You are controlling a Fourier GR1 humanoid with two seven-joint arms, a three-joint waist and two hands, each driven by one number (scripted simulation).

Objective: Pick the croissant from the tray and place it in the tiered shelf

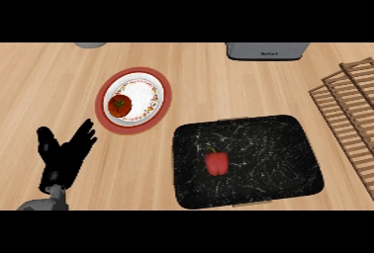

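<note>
The black marbled tray lies toward five o'clock on the wooden counter, and the only thing on it is a red bell pepper, a little left of the tray's middle; no croissant shows anywhere in the head view, so the task's named item and the scene disagree. The slatted wooden tiered shelf sits at three o'clock, just beside the tray's right edge. At ten o'clock a white plate on a red mat carries a tomato. The left hand rests at eight o'clock, fingers spread apart and upright, holding nothing; the right hand is out of sight. The step in hand appears to be the first reach, not yet begun. To do it well, the robot would probably use the right hand, since tray and shelf both lie on that side, come down over the pepper from above, curl round its body rather than its stem, lift clear of the tray's rim, then carry toward three o'clock, setting it flat on a slat.
</note>
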